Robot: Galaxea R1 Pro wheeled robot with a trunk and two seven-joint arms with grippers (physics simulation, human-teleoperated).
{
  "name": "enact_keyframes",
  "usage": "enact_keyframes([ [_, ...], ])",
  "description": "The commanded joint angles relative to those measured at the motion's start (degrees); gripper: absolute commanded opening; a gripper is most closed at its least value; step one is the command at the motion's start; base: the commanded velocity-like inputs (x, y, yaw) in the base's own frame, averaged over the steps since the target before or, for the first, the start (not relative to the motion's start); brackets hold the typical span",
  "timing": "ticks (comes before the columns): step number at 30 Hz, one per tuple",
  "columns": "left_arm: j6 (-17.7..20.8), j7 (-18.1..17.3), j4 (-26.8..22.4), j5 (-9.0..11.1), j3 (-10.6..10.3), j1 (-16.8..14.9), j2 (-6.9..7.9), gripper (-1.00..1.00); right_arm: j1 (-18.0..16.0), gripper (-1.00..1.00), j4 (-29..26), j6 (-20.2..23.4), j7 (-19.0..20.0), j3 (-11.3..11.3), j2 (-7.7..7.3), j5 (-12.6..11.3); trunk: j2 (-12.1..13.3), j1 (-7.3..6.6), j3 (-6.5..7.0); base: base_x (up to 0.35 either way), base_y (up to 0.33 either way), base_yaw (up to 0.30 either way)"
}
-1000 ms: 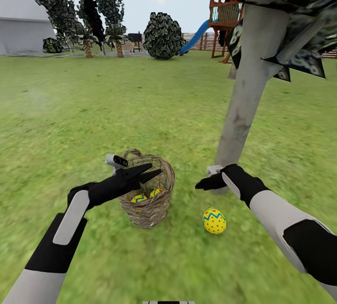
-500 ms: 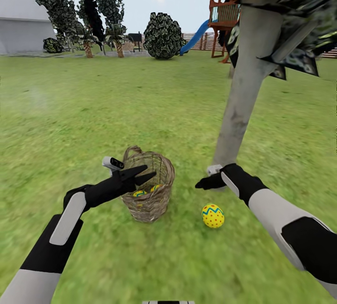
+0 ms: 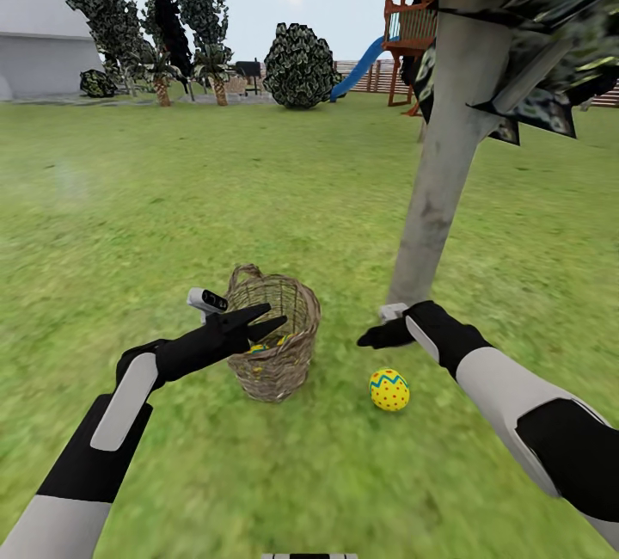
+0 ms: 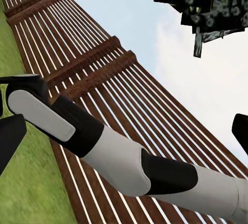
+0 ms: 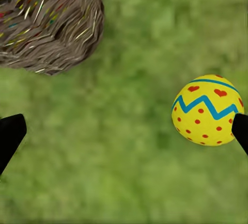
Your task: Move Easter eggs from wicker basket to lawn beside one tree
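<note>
The wicker basket [image 3: 284,353] stands on the lawn [image 3: 172,198], and yellow bits of Easter eggs [image 3: 282,340] show inside it. My left gripper [image 3: 277,315] hovers open at the basket's near rim, holding nothing. One Easter egg [image 3: 389,390], yellow with a blue zigzag and red dots, lies on the grass near the foot of the tree [image 3: 438,189]. My right gripper [image 3: 368,339] is open just above and beyond that egg, close to the trunk. In the right wrist view the egg [image 5: 206,110] lies beside one fingertip [image 5: 240,131] and the basket [image 5: 49,22] is off to the side.
Dark foliage [image 3: 533,43] hangs low over the trunk and my right arm. A wooden playset with a blue slide [image 3: 361,69] and a slat fence [image 4: 77,59] stand far behind. A round bush [image 3: 298,67], several trees and a grey building [image 3: 43,52] line the far left.
The whole picture has shifted: basket, loose egg and trunk sit slightly higher and farther, so the camera moved. Both arms hold the same pose, both grippers still open.
</note>
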Motion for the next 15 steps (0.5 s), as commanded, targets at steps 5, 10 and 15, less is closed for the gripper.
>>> enact_keyframes([
  [5, 0.2, -0.1, -0.1, 0.1, -0.1, 0.0, -0.03, 1.0, 0.0, 1.0, -5.1, 0.9, 3.7, 0.3, 0.15, -0.2, 0.0, -0.01, -0.05, 0.0, 0.0, 0.0],
  [10, 0.1, 0.0, 0.0, 0.0, 0.0, 0.0, 0.0, 1.0, 0.3, 1.0, -17.1, 3.9, 4.8, 0.2, -0.05, -3.3, 0.0, -0.01, -0.05, 0.0, 0.0, 0.0],
  [15, 0.1, 0.1, 0.1, -0.1, -0.1, 0.0, -0.05, 1.0, 0.5, 1.0, -22.0, 4.6, 4.8, 0.2, -0.22, -4.0, 0.0, -0.01, -0.05, 0.0, 0.0, 0.0],
])
